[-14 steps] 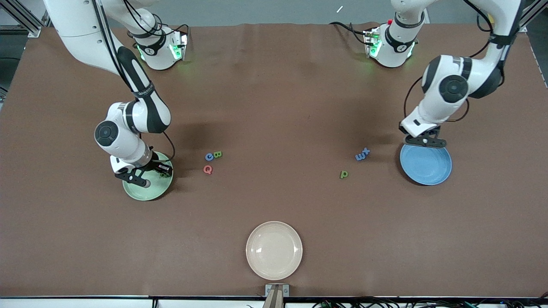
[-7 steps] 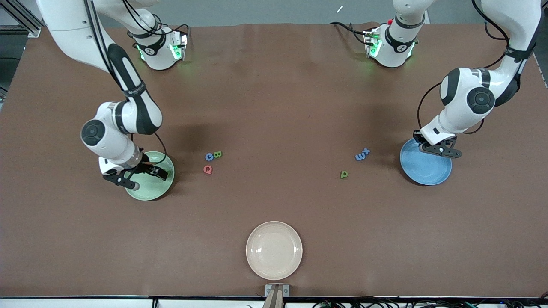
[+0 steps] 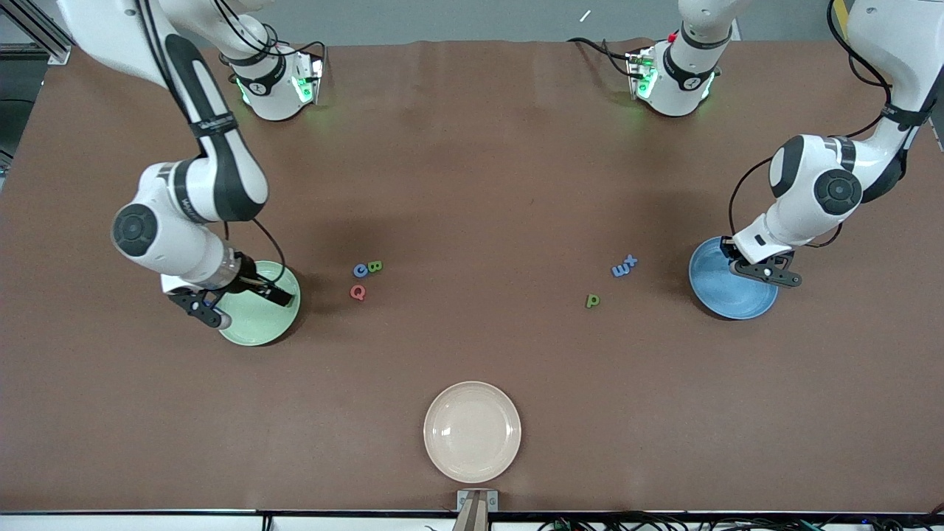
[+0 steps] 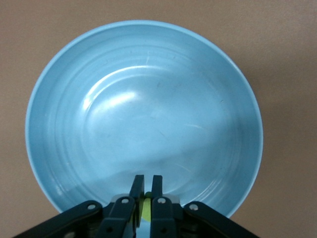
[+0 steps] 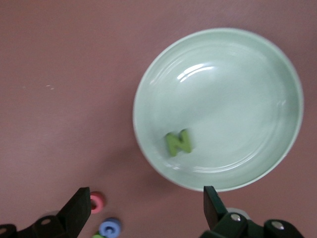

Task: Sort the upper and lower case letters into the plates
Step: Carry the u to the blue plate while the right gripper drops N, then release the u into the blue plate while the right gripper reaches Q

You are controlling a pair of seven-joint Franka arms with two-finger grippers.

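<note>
Green plate (image 3: pixel 259 316): under the right claw (image 3: pixel 243 304), fingers wide apart; green N (image 5: pixel 179 142) lies in it.
Blue plate (image 3: pixel 732 293): under the left claw (image 4: pixel 145 191), clamped on a green letter (image 4: pixel 146 198).
Other letters: on the bench (image 3: pixel 472 184), between the claws.

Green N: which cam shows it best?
Right wrist view: the green N lies unobstructed in the pale green plate, under the open right pincer. In the front view the arm hides it. The left wrist view shows the blue plate and the green letter in the left claw.
</note>
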